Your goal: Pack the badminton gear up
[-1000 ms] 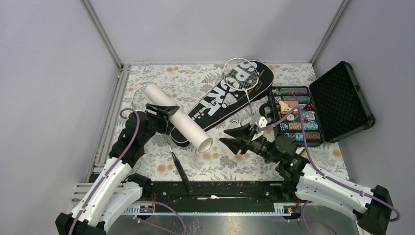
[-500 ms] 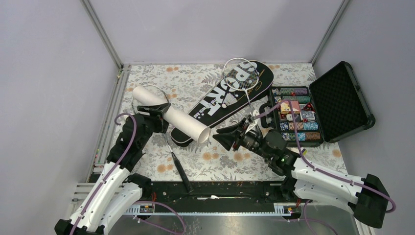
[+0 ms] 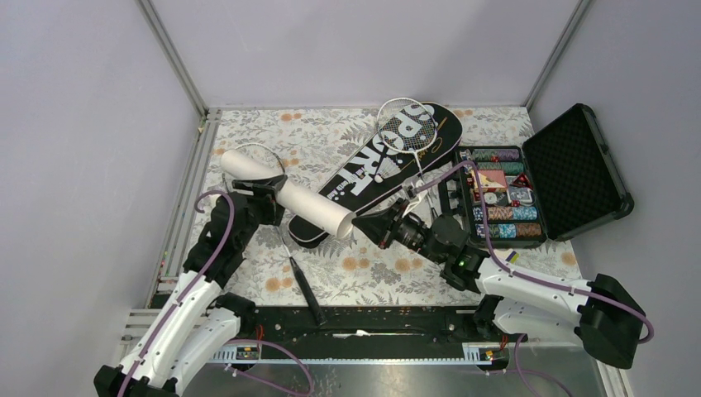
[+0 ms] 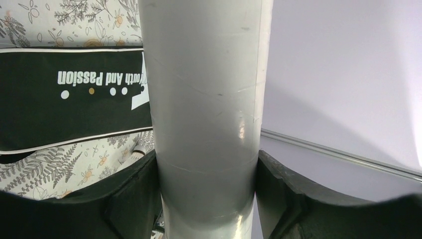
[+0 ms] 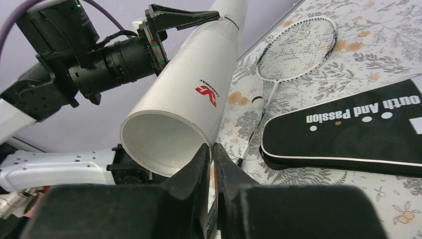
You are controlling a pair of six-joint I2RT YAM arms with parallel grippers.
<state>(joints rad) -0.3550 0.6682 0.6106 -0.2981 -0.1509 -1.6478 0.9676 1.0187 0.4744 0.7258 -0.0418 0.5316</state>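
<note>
1. Nearest the arm bases, the first racket [image 3: 302,289] lies on the floral tablecloth [image 3: 376,277]. Its black handle points at the near edge, and its shaft runs away to the left, passing under the tube.
2. The shuttlecock [image 5: 255,91] rests against that shaft, just short of the racket head.
3. The left gripper [image 3: 267,188] is clamped around the white cardboard tube [image 3: 289,192]. One finger presses each side of the tube at mid-length.
4. The tube is held off the cloth and slants across the table. Its far end is over the first racket's head, and its open mouth is toward the right arm.
5. The right gripper [image 3: 365,225] sits at the open mouth with its fingers drawn together, tips at the lower rim. The rim wall may be caught between them; the wrist view does not settle this.
6. Beyond the tube, the black "SPORT" bag [image 3: 355,178] lies flat and diagonal on the cloth.
7. The second racket [image 3: 404,126] rests with its head on the bag's wide far end.
8. At far right, the open poker chip case [image 3: 574,161] stands beside the bag.
</note>
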